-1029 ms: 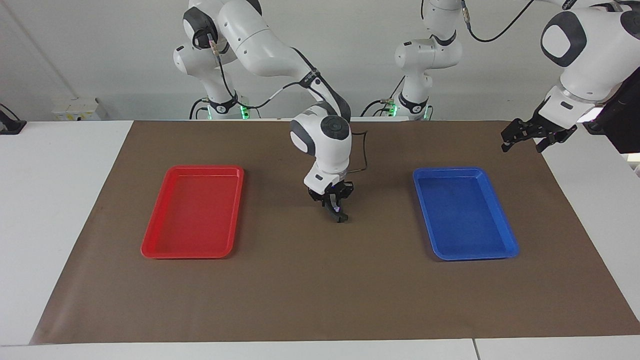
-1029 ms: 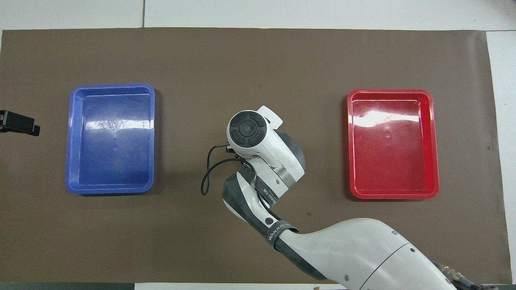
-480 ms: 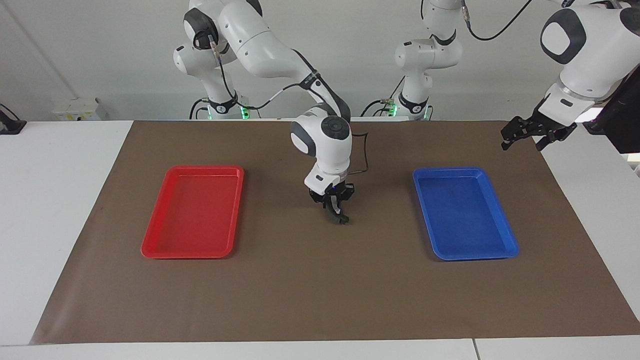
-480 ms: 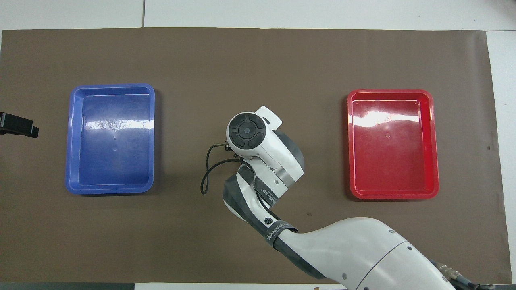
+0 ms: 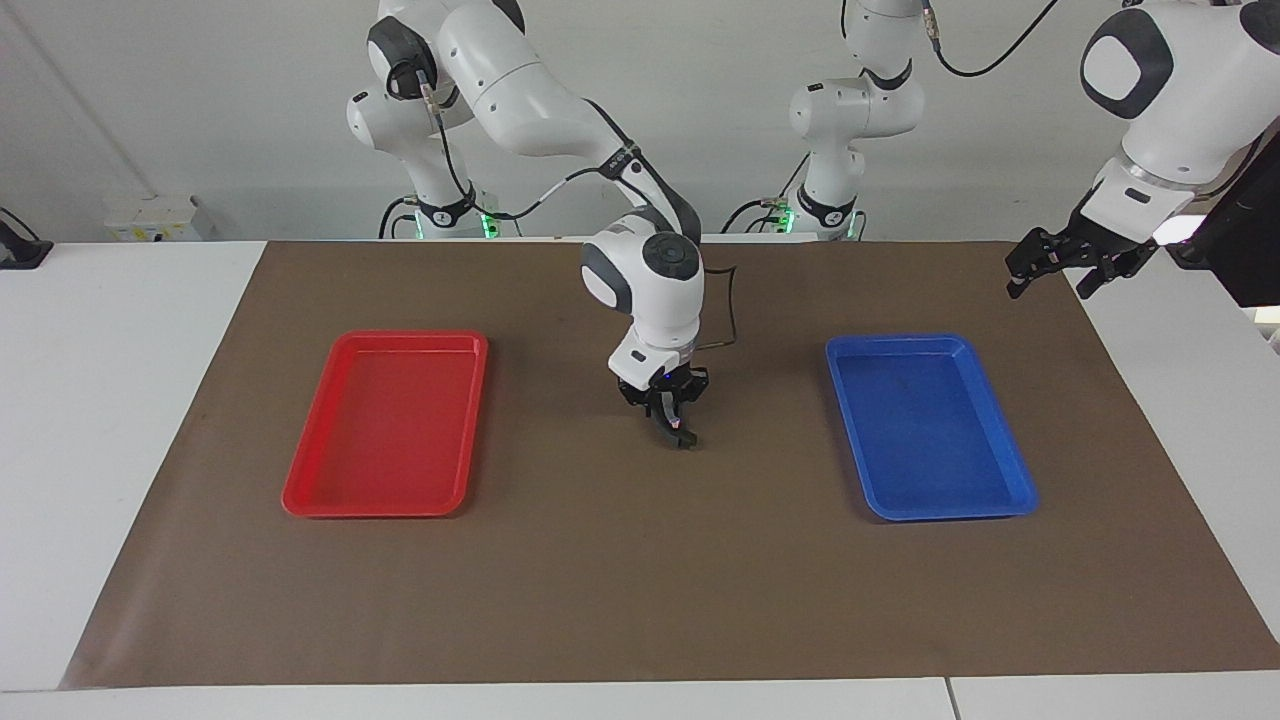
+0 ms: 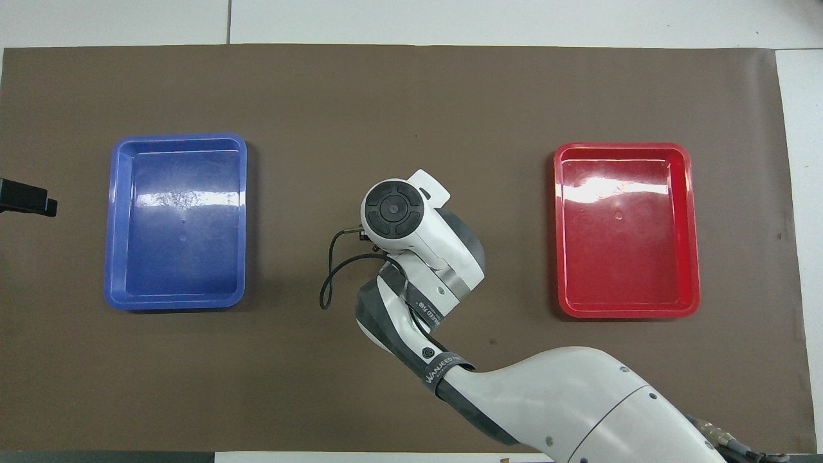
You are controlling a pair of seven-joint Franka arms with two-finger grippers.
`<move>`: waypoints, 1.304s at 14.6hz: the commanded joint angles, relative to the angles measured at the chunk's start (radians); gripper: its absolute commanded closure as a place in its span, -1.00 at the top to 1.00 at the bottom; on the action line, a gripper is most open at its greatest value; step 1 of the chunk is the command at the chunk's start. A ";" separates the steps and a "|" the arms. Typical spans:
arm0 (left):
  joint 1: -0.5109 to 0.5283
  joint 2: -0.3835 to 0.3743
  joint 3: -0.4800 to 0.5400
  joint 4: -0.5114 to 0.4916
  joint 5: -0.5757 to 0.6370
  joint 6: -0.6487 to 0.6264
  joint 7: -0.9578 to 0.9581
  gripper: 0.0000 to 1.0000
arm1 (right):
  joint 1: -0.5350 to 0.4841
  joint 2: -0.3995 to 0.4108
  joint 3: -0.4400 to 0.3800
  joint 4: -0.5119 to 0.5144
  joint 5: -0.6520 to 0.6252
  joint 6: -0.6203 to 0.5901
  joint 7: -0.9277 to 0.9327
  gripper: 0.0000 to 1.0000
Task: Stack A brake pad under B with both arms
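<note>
My right gripper [image 5: 676, 424] hangs low over the middle of the brown mat, between the two trays, shut on a small dark brake piece [image 5: 684, 439] that sticks out below its fingertips. I cannot tell whether this piece is the A brake pad or B, and no other brake piece shows. In the overhead view the right arm's wrist [image 6: 393, 209] hides the gripper and the piece. My left gripper [image 5: 1056, 272] is raised over the mat's edge at the left arm's end, near the blue tray's corner, open and holding nothing.
A red tray [image 5: 300, 497] lies toward the right arm's end and a blue tray [image 5: 1020, 497] toward the left arm's end; neither holds anything. The brown mat [image 5: 640, 600] covers most of the white table. A black cable loops beside the right wrist.
The left arm has kept its open gripper in about the same place. The right gripper has barely shifted, still shut on the dark piece.
</note>
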 commanded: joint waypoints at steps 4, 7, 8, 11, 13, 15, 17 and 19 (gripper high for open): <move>0.005 -0.018 -0.009 -0.027 0.015 0.046 -0.014 0.99 | 0.001 -0.005 0.003 -0.046 -0.025 0.061 0.043 -0.36; 0.000 -0.018 -0.009 -0.027 0.014 0.051 -0.014 0.99 | 0.001 -0.009 0.001 -0.069 -0.026 0.091 0.045 0.68; -0.003 -0.018 -0.009 -0.027 0.014 0.051 -0.015 1.00 | 0.001 -0.009 0.001 -0.069 -0.026 0.090 0.045 0.99; 0.002 -0.018 -0.009 -0.027 0.015 0.038 -0.015 0.99 | 0.002 -0.014 0.000 -0.047 -0.040 0.047 0.045 1.00; 0.005 -0.019 -0.008 -0.027 0.014 0.040 -0.015 0.99 | -0.013 -0.046 -0.003 -0.041 -0.081 0.015 0.045 1.00; 0.005 -0.018 -0.008 -0.027 0.014 0.038 -0.015 0.99 | -0.051 -0.116 -0.022 -0.041 -0.088 -0.025 0.039 1.00; 0.005 -0.018 -0.009 -0.027 0.014 0.038 -0.015 0.99 | -0.129 -0.190 -0.019 -0.047 -0.089 -0.057 0.029 1.00; 0.005 -0.018 -0.008 -0.027 0.014 0.038 -0.015 1.00 | -0.185 -0.255 -0.019 -0.046 -0.089 -0.103 -0.004 1.00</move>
